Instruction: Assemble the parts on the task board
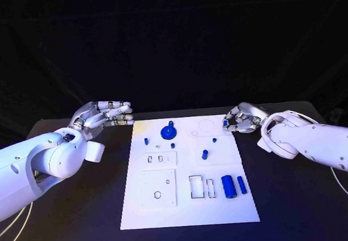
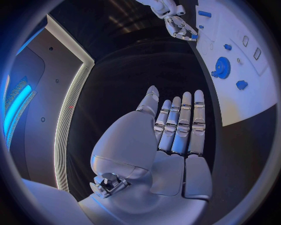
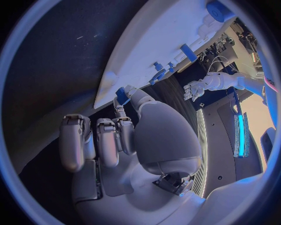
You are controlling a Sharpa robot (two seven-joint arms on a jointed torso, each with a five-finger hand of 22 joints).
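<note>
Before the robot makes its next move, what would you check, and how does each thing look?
1. Right hand holds a small blue part: ok, pinched at its fingertips.
2. Left hand free: ok, fingers straight, nothing in it.
3. Left hand off the task board: ok, beside its far corner.
4. Blue wheel on the board: ok.
5. Which hole suits the held part: cannot tell.

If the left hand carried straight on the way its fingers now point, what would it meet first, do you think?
Probably the task board: the left hand points at its far left corner, nearest the blue gear. Height above the table is unclear.
</note>
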